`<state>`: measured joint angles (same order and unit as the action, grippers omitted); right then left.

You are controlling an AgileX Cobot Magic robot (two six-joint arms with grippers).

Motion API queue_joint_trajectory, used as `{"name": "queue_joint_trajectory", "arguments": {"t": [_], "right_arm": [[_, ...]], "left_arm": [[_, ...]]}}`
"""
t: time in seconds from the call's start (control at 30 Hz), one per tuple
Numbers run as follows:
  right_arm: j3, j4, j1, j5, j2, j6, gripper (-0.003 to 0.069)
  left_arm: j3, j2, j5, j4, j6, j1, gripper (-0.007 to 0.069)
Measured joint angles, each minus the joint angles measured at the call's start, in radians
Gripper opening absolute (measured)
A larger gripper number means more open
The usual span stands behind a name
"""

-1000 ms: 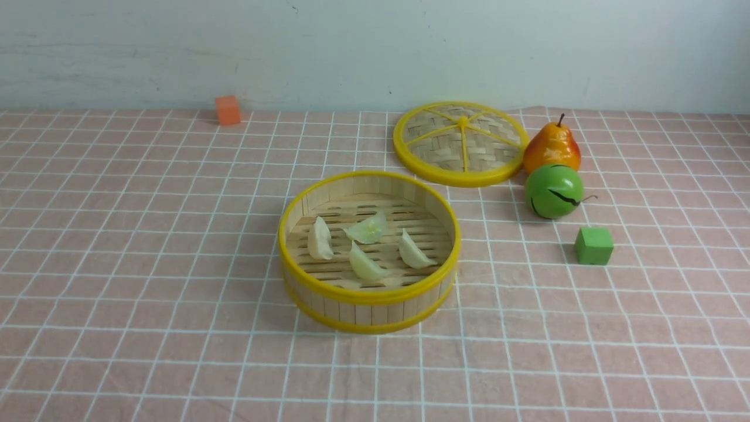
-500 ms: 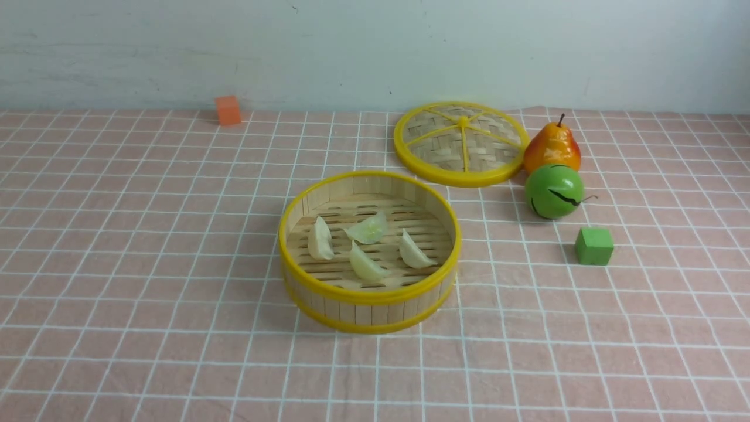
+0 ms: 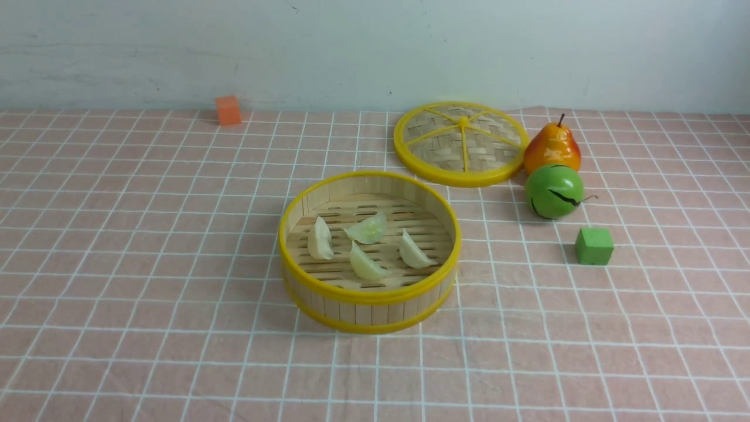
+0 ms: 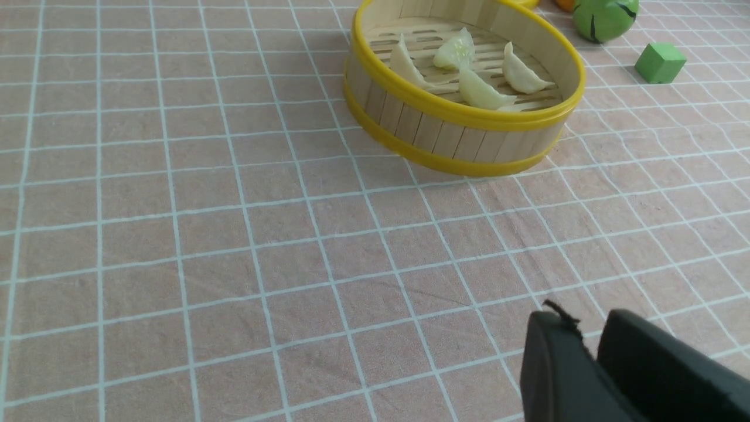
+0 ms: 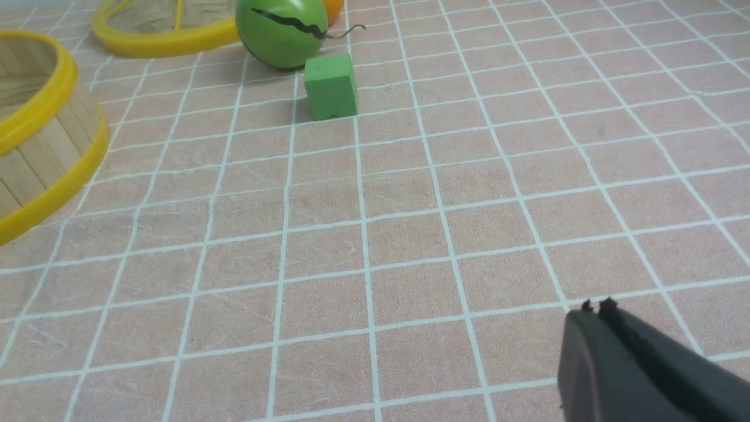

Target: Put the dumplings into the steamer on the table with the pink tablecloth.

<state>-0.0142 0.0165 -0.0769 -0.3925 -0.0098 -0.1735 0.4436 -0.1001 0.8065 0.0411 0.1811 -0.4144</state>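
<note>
The left gripper (image 4: 587, 335) is slightly parted and holds nothing; the right gripper (image 5: 599, 310) is closed together, also with nothing. Away from them, the round bamboo steamer (image 3: 369, 313) has four dumplings (image 3: 366, 264) inside, on its slatted floor. They are pale, crescent-shaped. Behind is the woven lid (image 3: 436, 146), rimmed in smooth yellow.

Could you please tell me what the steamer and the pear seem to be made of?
The steamer looks like matte bamboo, judging by its pale grained strips and slatted floor; its smooth yellow rims may be plastic. The pear has a glossy, painted-looking skin with bright highlights, perhaps plastic or lacquered foam.
</note>
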Motion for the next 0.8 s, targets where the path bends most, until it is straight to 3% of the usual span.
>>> {"name": "queue_joint_trajectory", "arguments": {"t": [0.67,0.8], "right_arm": [[0.0,0.0,0.0,0.0,0.0,-0.001,0.0],[0.0,0.0,0.0,0.0,0.0,-0.001,0.0]], "left_arm": [[-0.002,0.0,-0.001,0.0,0.0,0.0,0.0127],[-0.03,0.006,-0.067,0.001,0.012,0.013,0.0127]]}}
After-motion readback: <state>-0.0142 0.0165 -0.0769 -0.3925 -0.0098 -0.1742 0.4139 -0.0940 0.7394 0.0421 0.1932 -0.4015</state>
